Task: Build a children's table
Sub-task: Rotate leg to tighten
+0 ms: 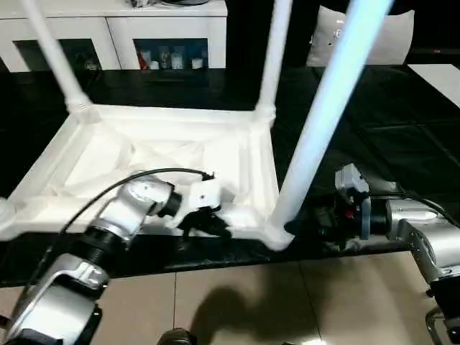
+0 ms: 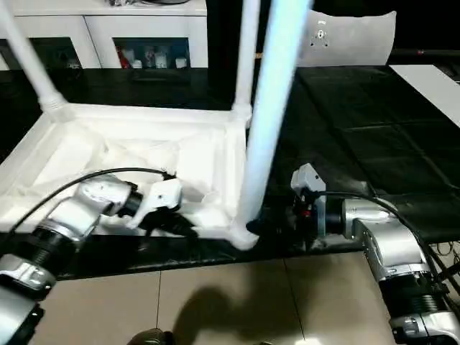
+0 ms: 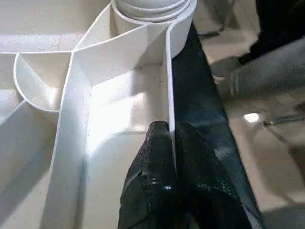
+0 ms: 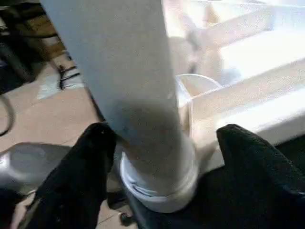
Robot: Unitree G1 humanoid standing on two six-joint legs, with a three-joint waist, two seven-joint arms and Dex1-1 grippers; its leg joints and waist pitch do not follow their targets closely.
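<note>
Black matting carries the upturned children's table (image 1: 237,154), with no readable writing on it. Left gripper (image 3: 171,138) pinches its near rim; right gripper (image 4: 162,157) stands spread around the near leg (image 1: 323,108).

The head's two eye views look forward and down over both forearms at the upturned table (image 1: 162,154), a cabinet (image 1: 115,29) at 12 o'clock. The left wrist view sits close along the left gripper (image 3: 170,143), facing the table's rim and a corner socket. The right wrist view looks between the right gripper (image 4: 159,152) fingers at the near leg (image 4: 138,90), shared with both eye views
</note>
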